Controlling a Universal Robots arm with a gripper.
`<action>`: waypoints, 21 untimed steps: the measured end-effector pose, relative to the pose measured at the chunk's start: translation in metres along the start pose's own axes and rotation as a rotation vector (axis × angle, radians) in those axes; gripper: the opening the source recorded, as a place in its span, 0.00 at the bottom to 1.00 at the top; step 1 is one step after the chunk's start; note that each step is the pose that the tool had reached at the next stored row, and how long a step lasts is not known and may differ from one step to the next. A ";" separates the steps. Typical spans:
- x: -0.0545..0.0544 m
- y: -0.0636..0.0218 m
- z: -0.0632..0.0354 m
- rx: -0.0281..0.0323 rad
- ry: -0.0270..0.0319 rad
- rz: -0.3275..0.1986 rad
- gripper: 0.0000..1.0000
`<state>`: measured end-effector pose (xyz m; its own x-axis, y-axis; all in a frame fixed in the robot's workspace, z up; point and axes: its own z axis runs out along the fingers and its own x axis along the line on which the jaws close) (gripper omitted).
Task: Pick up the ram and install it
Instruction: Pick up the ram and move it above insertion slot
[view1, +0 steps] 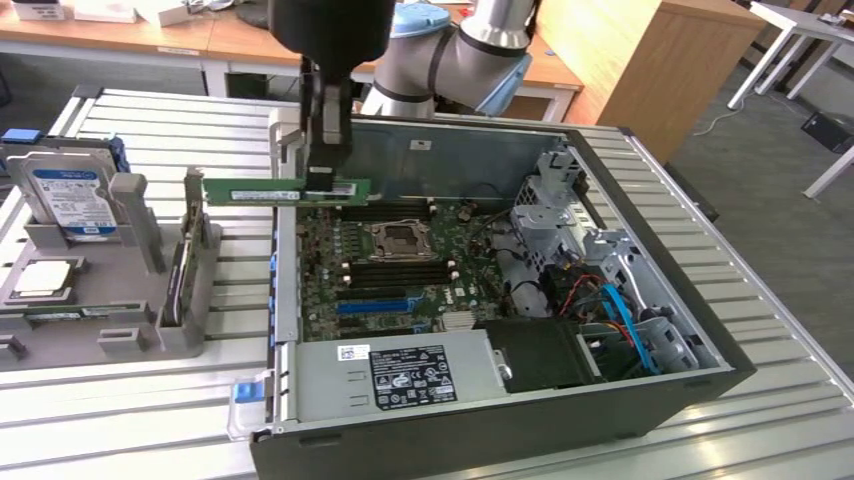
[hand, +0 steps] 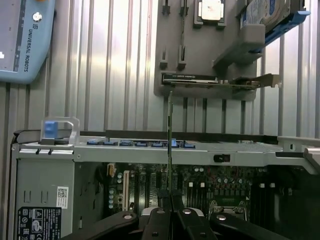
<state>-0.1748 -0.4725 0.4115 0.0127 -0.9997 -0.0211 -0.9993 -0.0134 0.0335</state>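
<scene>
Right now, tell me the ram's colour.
The ram is green; the exterior view shows it best.

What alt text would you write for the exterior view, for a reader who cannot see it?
The gripper, shut on the ram, holds the green stick level over an open computer case and its motherboard. On the exterior view's left, a grey rack holds a hard drive.
</scene>
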 end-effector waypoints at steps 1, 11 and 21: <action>0.000 -0.0037 -0.0001 0.0000 0.0000 -0.001 0.12; 0.001 -0.0476 -0.0016 -0.0001 0.0002 -0.006 0.12; 0.001 -0.0853 -0.0028 -0.0002 0.0002 -0.009 0.12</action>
<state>-0.0894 -0.4724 0.4115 0.0219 -0.9995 -0.0212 -0.9992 -0.0226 0.0335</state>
